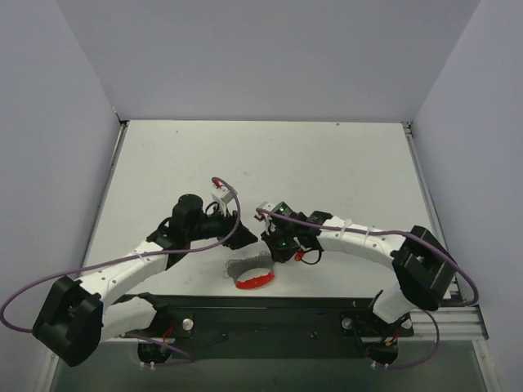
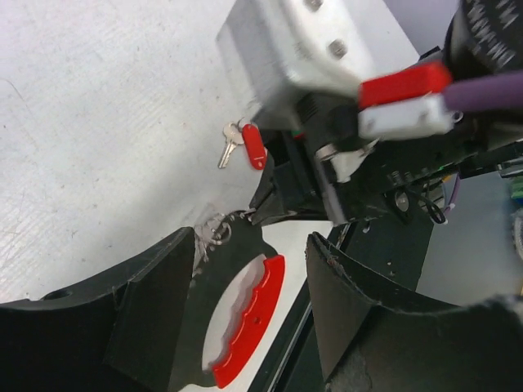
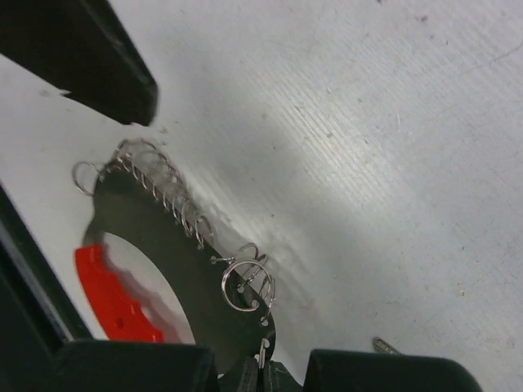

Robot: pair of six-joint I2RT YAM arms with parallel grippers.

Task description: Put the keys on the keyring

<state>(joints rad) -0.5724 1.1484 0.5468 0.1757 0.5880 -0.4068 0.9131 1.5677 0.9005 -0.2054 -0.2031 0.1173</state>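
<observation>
The right gripper is closed tight on the rim of the keyring – a dark grey hoop with a red arc and small wire loops along its outer edge, lying on the white desk. The left gripper stands with its fingers apart, and its wrist view shows the hoop between them. The red-headed key lies on the desk just beside the right gripper – not on the hoop.
</observation>
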